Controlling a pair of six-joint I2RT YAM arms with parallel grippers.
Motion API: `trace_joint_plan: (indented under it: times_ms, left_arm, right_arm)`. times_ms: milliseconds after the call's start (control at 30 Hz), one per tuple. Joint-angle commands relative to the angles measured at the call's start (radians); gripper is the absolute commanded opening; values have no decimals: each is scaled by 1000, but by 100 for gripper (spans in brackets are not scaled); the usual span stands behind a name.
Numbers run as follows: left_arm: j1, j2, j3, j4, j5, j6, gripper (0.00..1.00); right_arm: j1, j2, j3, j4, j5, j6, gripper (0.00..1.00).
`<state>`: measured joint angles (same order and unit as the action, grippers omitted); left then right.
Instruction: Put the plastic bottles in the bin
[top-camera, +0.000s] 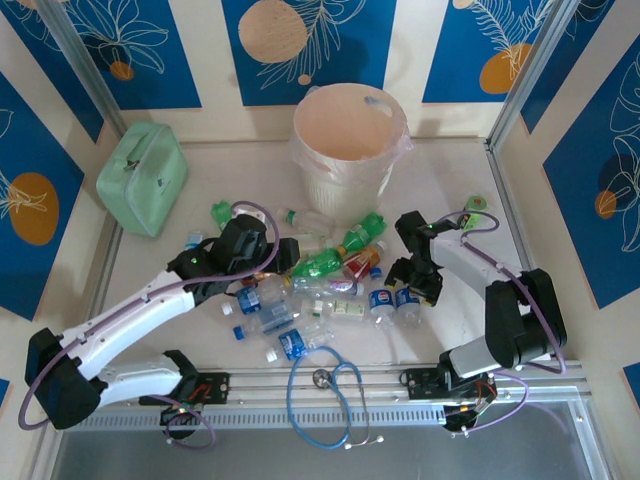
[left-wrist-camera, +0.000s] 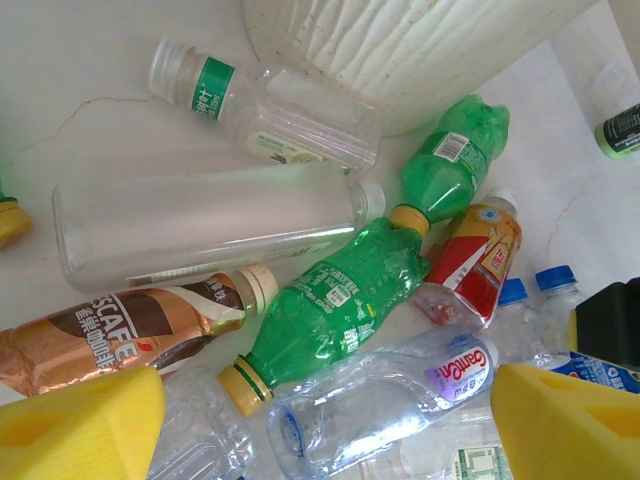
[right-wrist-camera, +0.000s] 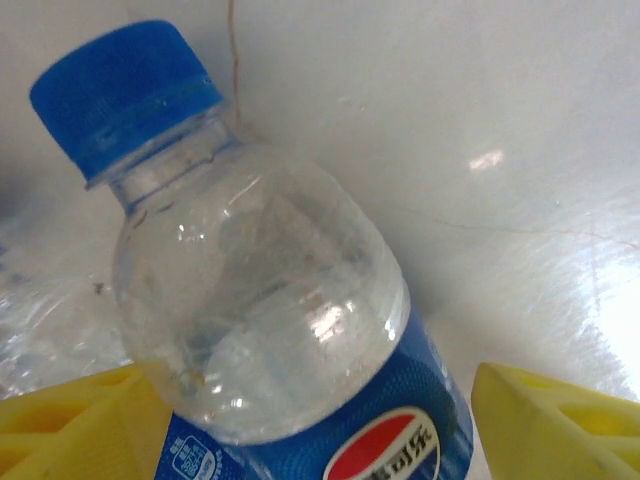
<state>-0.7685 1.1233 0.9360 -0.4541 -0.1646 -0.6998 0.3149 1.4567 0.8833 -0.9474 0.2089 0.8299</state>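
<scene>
The right gripper (right-wrist-camera: 310, 405) was seen lowered over a Pepsi-labelled bottle (right-wrist-camera: 270, 290), its yellow fingers (right-wrist-camera: 550, 420) set on either side of the bottle's body; whether they were pressed on it or merely beside it could not be told. To the right of that bottle a stretch of bare table (right-wrist-camera: 500, 130) was left free up to the side frame (top-camera: 507, 215), with a small green cylinder (top-camera: 477, 204) lying near the far end of it. The left gripper (left-wrist-camera: 328, 425) was held with its jaws spread wide above the heap, nothing being grasped. The plastic bottles (top-camera: 320, 285) were found heaped between the two grippers in the middle of the table, the farthest of them lying just beside the ribbed wall of the bin (top-camera: 345, 165), which stood upright beyond the heap near the back wall. Free tabletop was seen left of the heap, towards a mint-green case (top-camera: 142, 178), while the near edge was partly covered by a blue stethoscope (top-camera: 322, 395). The Pepsi-labelled bottle was clear, blue-capped and blue-labelled. In the heap, crumpled green bottles (left-wrist-camera: 335, 300) with yellow caps, a red-labelled bottle (left-wrist-camera: 478, 255), a brown coffee bottle (left-wrist-camera: 110, 335) and a large clear bottle (left-wrist-camera: 200, 228) were made out.
</scene>
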Motion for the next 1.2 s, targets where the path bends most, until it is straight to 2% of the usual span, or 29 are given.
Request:
trace_joint_plan:
  times_ms: [0, 100, 400, 700, 933, 1033, 1167]
  left_arm:
    - [-4, -12, -2, -7, 6, -13, 85]
    - [-3, -8, -2, -10, 11, -13, 84]
    - [-3, -19, 0, -23, -2, -13, 83]
    - [-5, -17, 0, -19, 10, -14, 84]
    - [-4, -23, -3, -12, -15, -12, 84]
    - [-4, -20, -5, -11, -24, -11, 84]
    - [-3, -20, -2, -12, -28, -15, 84]
  right_arm:
    - [-19, 23, -31, 19, -36, -11, 79]
    - [-30, 35, -48, 45, -52, -14, 79]
    - [-37, 34, -81, 78, -42, -8, 61]
    - [-28, -120, -25, -19, -42, -23, 56]
    - [0, -348, 246, -82, -106, -82, 55]
    - [0, -347, 425, -28, -162, -123, 55]
    - [2, -260, 646, 107, -234, -145, 55]
